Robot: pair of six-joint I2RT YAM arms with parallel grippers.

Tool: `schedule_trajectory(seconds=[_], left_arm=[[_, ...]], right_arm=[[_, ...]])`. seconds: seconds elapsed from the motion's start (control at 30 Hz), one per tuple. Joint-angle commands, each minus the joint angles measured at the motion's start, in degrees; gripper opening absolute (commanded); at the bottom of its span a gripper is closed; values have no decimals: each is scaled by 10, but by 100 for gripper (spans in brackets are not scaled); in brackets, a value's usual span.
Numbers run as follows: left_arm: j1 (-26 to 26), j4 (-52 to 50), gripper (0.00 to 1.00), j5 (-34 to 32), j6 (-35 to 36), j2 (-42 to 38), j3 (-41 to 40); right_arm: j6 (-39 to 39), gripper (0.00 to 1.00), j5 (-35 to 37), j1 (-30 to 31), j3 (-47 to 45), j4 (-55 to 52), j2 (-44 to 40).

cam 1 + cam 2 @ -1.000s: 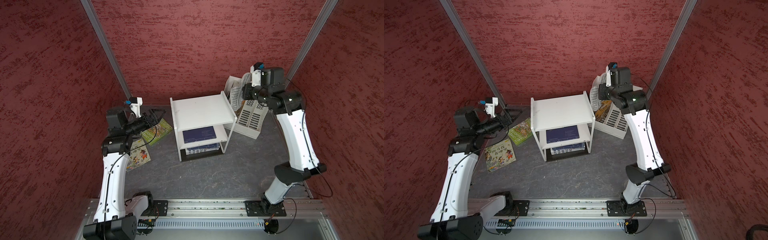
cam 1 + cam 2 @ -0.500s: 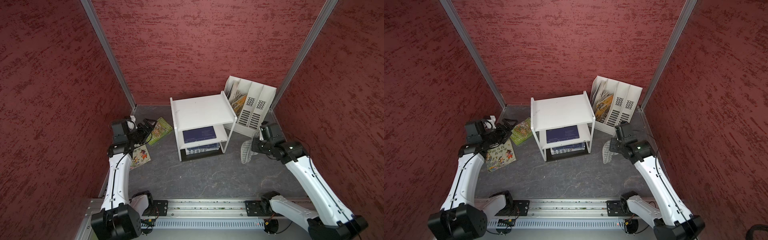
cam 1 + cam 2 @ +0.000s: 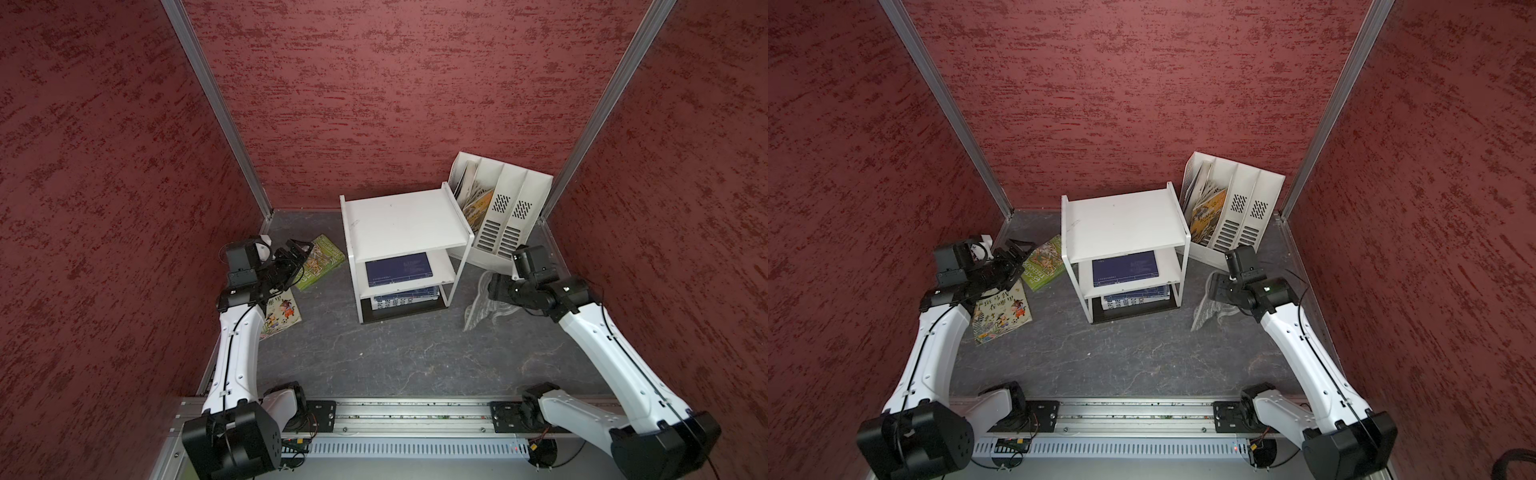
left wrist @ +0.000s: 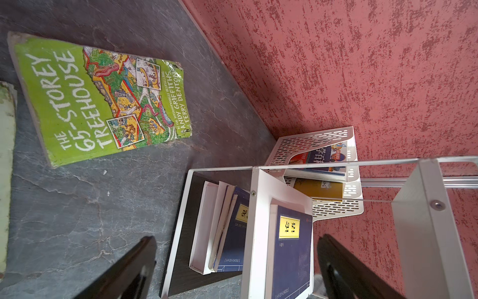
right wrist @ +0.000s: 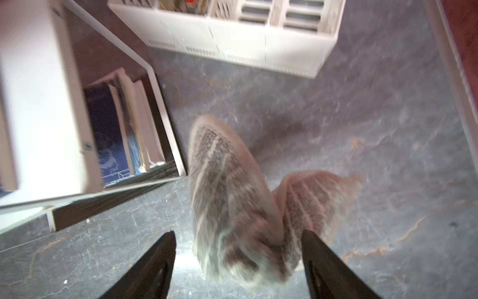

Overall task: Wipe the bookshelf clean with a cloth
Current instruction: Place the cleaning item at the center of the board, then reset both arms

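Right pincer (image 5: 238, 233): jaws apart, cloth (image 5: 222, 181) loose between them (wiping likely done).
Left pincer (image 4: 236, 237): spread, empty, keeping clear of bookshelf (image 3: 399, 224).

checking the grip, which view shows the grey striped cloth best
The right wrist view: the cloth is in the middle of the frame, stripes visible though blurred, bunched between the spread jaws of the right gripper. Both top views show it small, crumpled beside the bookshelf, partly behind the gripper. The left wrist view does not clearly show it.

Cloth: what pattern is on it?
The cloth is grey with thin light stripes, clearest in the right wrist view.
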Motion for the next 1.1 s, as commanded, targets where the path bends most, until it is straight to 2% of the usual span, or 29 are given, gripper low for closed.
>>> schedule_trajectory(seconds=[0.0, 0.2, 0.33, 0.43, 0.53, 0.67, 0.77, 0.9, 1.07], left_arm=[[4, -3, 100, -3, 5, 4, 19], [6, -8, 100, -3, 6, 4, 30], [13, 1, 100, -16, 21, -6, 36], [19, 13, 100, -66, 45, -22, 40], [20, 74, 100, -129, 91, -42, 4], [21, 236, 100, -166, 143, -67, -112], [22, 361, 100, -178, 172, -60, -199], [19, 448, 100, -224, 176, -29, -264], [-3, 468, 100, -258, 260, -16, -298]], right_arm=[[-68, 97, 18, -23, 75, -64, 18], [-102, 98, -7, -65, 136, -126, 33], [-91, 98, -40, -100, 118, -72, 4], [-85, 98, -35, -130, 92, -12, -10], [-74, 98, 16, -143, 21, 92, -45], [-47, 99, 105, -144, -146, 284, -116], [-68, 98, 126, -143, -287, 447, -142], [-91, 98, 133, -143, -383, 570, -100], [-93, 98, 123, -142, -479, 781, -40]])
